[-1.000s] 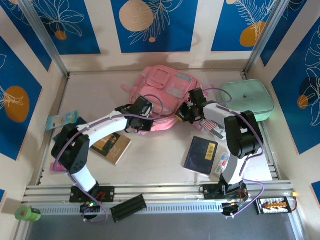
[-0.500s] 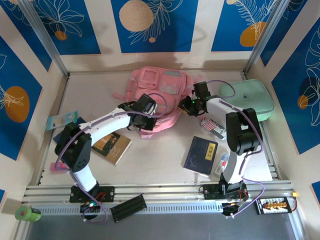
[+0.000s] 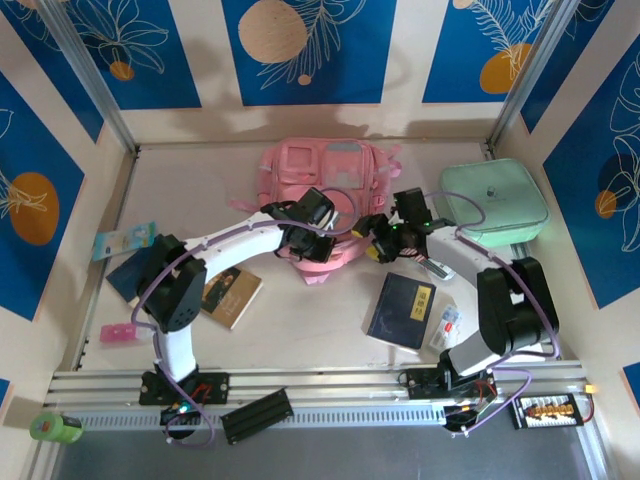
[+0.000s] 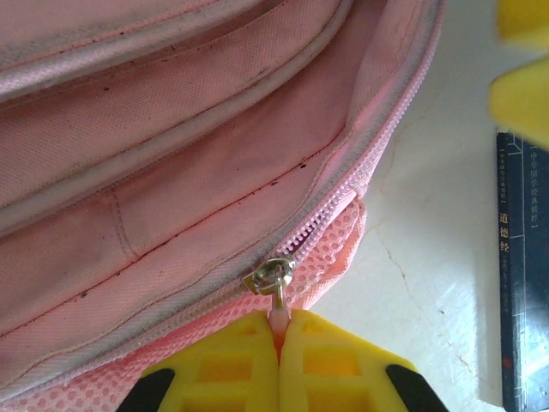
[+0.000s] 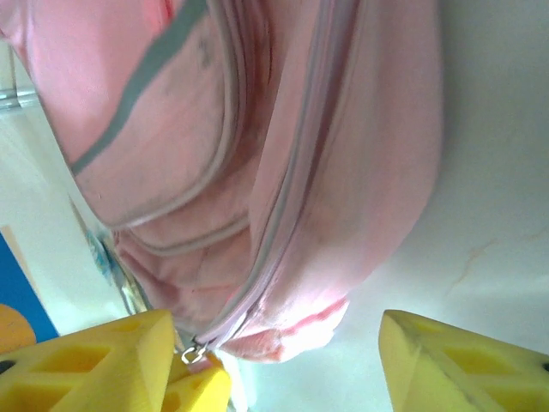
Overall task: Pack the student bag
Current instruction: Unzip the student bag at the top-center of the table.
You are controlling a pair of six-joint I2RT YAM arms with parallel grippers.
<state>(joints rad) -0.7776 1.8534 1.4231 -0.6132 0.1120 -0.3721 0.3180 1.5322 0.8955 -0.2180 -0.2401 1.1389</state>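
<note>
The student bag is a pink backpack lying at the back middle of the table, its near edge toward the arms. My left gripper is at that near edge. In the left wrist view it is shut on the pink tab of the metal zip pull, on the zip that runs along the bag. My right gripper is just to the right of it, open. Its yellow fingers stand wide apart on either side of the bag's corner, not touching it.
A mint-green case lies at the back right. A dark blue book is in front of the right gripper, with a small striped item beside it. A brown book, a dark book and a card pack lie at the left.
The bag has turned. My left gripper moved right, still holding the zip pull. The right gripper has opened and risen at the bag's near corner.
</note>
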